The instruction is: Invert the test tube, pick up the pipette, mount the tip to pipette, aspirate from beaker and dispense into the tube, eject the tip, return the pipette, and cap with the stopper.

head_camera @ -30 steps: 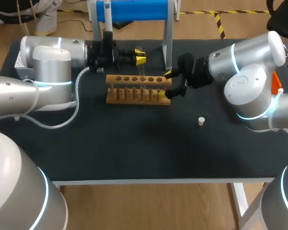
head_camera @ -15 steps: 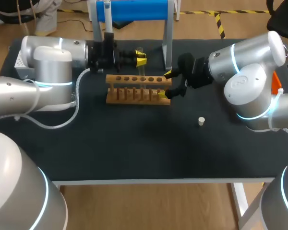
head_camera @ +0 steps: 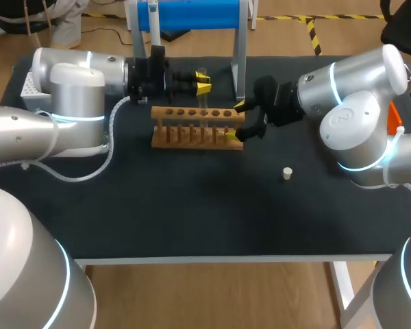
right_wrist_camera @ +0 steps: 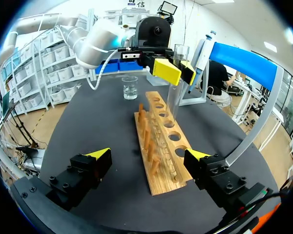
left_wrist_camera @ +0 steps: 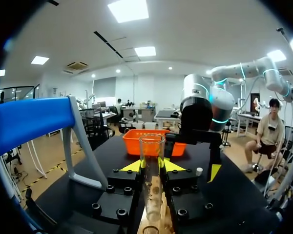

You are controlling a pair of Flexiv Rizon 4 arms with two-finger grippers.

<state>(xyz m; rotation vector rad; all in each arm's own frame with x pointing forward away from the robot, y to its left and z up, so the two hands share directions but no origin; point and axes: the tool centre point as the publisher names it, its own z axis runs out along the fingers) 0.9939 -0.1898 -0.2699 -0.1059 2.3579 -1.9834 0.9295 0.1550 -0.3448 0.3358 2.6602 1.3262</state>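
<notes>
My left gripper (head_camera: 201,85) is shut on a clear test tube (left_wrist_camera: 152,161), held upright with its open mouth up, in the back row of the wooden rack (head_camera: 195,127). From the right wrist view the tube (right_wrist_camera: 177,73) stands in a rack hole, between the left gripper's fingers (right_wrist_camera: 167,71). My right gripper (right_wrist_camera: 149,157) stands wide open, one finger on either side of the rack's (right_wrist_camera: 161,141) near end, touching nothing I can see. The pipette (right_wrist_camera: 201,52) hangs on the blue stand (head_camera: 192,14). A glass beaker (right_wrist_camera: 130,87) stands beyond the rack. The white stopper (head_camera: 286,173) lies on the mat.
An orange bin (left_wrist_camera: 154,142) sits at the table's right side behind my right arm (head_camera: 349,110). A pale box (head_camera: 27,86) is at the far left behind my left arm. The stand's metal legs (head_camera: 238,62) rise just behind the rack.
My left gripper has edged slightly to the right with the tube. The right arm has stayed still.
</notes>
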